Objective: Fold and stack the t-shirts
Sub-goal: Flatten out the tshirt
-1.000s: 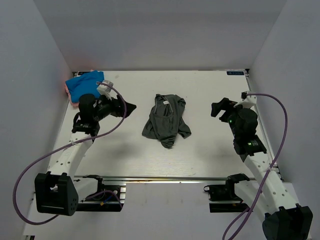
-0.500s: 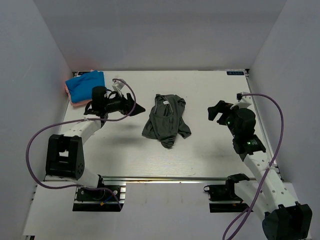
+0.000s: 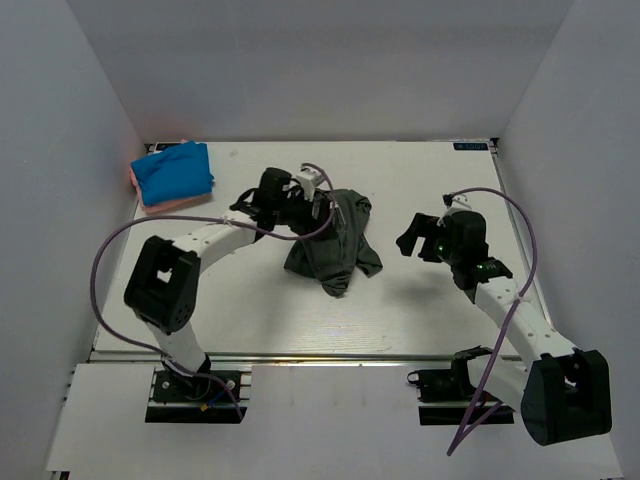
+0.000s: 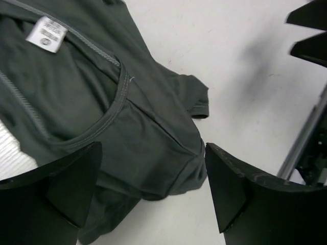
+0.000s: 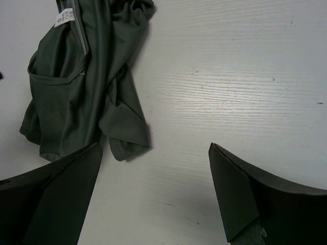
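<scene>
A crumpled dark grey-green t-shirt lies mid-table, its white neck label showing; it also shows in the left wrist view and the right wrist view. A bright blue folded t-shirt lies on a salmon-pink one at the far left corner. My left gripper is open and empty, hovering over the grey shirt's upper left part. My right gripper is open and empty above bare table, right of the shirt.
The white table is walled in by grey panels on three sides. A metal rail runs along the near edge. Purple cables loop from both arms.
My left gripper has swung from beside the blue shirt rightward to over the grey shirt. My right gripper has moved left toward the shirt. The shirts have not moved.
</scene>
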Available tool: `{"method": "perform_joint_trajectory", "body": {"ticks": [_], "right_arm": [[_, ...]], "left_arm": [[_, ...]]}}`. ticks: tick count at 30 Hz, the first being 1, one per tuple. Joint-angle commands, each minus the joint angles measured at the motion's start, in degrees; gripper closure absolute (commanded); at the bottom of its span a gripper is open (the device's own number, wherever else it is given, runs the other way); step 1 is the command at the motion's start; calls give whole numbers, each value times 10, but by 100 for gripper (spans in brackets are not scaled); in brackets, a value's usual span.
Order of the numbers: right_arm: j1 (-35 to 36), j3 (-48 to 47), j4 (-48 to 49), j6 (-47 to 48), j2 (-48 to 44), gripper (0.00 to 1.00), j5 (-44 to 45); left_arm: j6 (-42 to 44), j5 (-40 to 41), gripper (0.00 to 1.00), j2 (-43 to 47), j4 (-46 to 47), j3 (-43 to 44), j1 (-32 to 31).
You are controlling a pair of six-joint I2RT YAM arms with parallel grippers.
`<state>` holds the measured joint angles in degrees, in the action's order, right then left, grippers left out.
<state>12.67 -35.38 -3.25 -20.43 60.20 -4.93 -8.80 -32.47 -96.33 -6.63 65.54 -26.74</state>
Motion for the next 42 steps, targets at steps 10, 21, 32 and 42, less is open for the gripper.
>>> {"method": "perform_joint_trajectory", "body": {"ticks": [10,21,32,42], "right_arm": [[3,51,59,-16,3,10,-45],[3,65,79,-19,17,10,-70],[61,32,78,43,75,18,-100],[129,-30,103,16,209,27,-26]], "left_arm": [[7,197,15,-140,-123,159,-114],[-16,262,83,-172,-148,200,-139],[-41,293,100,-24,-96,112,-133],[-53,320,100,49,-108,82,-127]]}}
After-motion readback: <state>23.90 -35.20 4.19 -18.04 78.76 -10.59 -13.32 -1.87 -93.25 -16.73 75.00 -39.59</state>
